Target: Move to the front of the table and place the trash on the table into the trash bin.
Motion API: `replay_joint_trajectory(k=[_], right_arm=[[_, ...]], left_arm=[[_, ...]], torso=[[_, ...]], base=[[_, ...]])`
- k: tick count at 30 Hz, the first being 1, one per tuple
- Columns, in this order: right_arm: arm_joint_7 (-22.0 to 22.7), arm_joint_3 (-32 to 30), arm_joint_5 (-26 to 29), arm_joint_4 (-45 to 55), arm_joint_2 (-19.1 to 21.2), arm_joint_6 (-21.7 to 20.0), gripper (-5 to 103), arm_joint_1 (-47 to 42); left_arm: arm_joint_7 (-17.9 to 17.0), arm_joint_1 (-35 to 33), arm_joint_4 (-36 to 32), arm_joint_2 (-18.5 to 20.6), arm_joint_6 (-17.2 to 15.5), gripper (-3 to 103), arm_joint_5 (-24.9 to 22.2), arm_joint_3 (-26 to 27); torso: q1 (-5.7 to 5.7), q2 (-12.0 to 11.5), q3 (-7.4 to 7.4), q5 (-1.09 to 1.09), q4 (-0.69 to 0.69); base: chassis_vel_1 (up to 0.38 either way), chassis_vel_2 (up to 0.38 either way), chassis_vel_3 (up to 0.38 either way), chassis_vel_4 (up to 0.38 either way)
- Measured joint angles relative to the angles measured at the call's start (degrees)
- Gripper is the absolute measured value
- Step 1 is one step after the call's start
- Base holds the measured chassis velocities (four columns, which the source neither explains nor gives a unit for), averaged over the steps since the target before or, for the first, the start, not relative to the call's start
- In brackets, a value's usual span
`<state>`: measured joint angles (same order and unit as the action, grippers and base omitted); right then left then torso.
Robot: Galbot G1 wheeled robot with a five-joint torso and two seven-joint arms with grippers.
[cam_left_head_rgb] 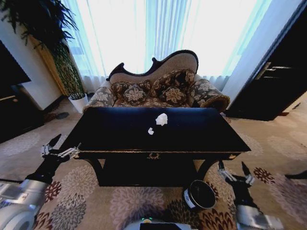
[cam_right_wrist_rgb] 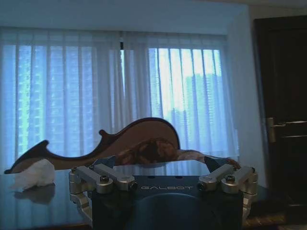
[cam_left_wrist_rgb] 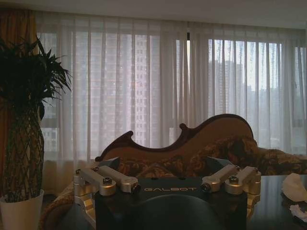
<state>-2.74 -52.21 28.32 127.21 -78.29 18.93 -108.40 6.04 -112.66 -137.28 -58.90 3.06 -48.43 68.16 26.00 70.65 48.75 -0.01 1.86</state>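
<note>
I'm sitting square at the counter front — left claw and right claw both spread, empty, flanking it, paper wad mid-top, bin below.

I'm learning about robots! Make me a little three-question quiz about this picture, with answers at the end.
1. True or false: the trash bin stands on the table.
2. What lies nearer the sofa: the crumpled white paper wad or the smaller white scrap?
3. Are the left end effector and right end effector A) both open and empty, or B) both holding trash?

Key: 1 false, it stands on the carpet by the table's front. 2 the paper wad. 3 A.
</note>
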Motion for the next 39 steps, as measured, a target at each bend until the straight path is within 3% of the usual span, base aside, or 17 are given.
replay_joint_trajectory(k=[5,6,8,9,12,14,18,23,27,31,35,39], right_arm=[[4.1,0.1,0.4,4.0,5.3,-10.2,100,4.1],[4.1,0.1,0.4,4.0,5.3,-10.2,100,4.1],[6.2,0.7,2.1,5.5,10.7,-16.2,100,7.4],[6.2,0.7,2.1,5.5,10.7,-16.2,100,7.4],[9.8,2.2,6.8,6.8,19.8,-23.7,100,11.2],[10.8,2.6,8.6,7.0,21.7,-25.3,100,12.2],[14.5,5.0,17.5,6.8,29.1,-31.4,100,18.0],[17.3,7.7,24.8,5.5,34.8,-35.8,100,23.6],[19.0,11.5,31.1,1.9,42.8,-39.0,100,30.8],[19.8,16.1,33.2,-1.3,47.2,-40.4,100,37.1],[21.8,22.1,35.9,-3.7,49.4,-41.7,100,44.9],[24.6,32.6,40.2,-7.0,50.8,-43.3,100,56.1]], left_arm=[[0.0,0.0,0.0,0.0,0.0,100,0.0,0.0],[0.0,0.0,0.0,0.0,0.0,100,0.0,0.0],[0.0,0.0,0.0,0.0,0.0,100,0.0,0.0],[0.0,0.0,0.0,0.0,0.0,100,0.0,0.0],[0.0,0.0,0.0,0.0,0.0,100,0.0,0.0],[0.0,0.0,0.0,0.0,0.0,100,0.0,0.0],[0.0,0.0,0.0,0.0,0.0,100,0.0,0.0],[0.0,0.0,0.0,0.0,0.0,100,0.0,0.0],[0.0,0.0,0.0,0.0,0.0,100,0.0,0.0],[0.0,0.0,0.0,0.0,0.0,100,0.0,0.0],[0.0,0.0,0.0,0.0,0.0,100,0.0,0.0],[0.0,0.0,0.0,0.0,0.0,100,0.0,0.0]], torso=[[0.00,0.0,0.00,0.00,0.00],[0.00,0.0,0.00,0.00,0.00],[0.00,0.0,0.00,0.00,0.00],[0.00,0.0,0.00,0.00,0.00],[0.01,0.0,0.01,-0.01,-0.02],[0.01,0.0,0.01,0.00,-0.02],[0.01,0.0,0.00,-0.01,-0.01],[0.01,0.0,0.00,0.01,0.00],[0.01,0.0,0.00,0.00,-0.01],[0.01,0.0,0.00,0.00,0.00],[0.01,0.0,0.01,0.00,0.00],[0.01,0.0,0.01,0.00,0.00]], base=[[0.000,0.000,0.000,0.000],[0.000,0.000,0.000,0.000],[0.000,0.000,0.000,0.000],[0.000,0.000,0.000,0.000],[0.000,0.000,0.000,0.000],[0.000,0.000,0.000,0.000],[0.000,0.000,0.000,0.000],[0.000,0.000,0.000,0.000],[0.000,0.000,0.000,0.000],[0.000,0.000,0.000,0.000],[0.000,0.000,0.000,0.000],[0.000,0.000,0.000,0.000]])
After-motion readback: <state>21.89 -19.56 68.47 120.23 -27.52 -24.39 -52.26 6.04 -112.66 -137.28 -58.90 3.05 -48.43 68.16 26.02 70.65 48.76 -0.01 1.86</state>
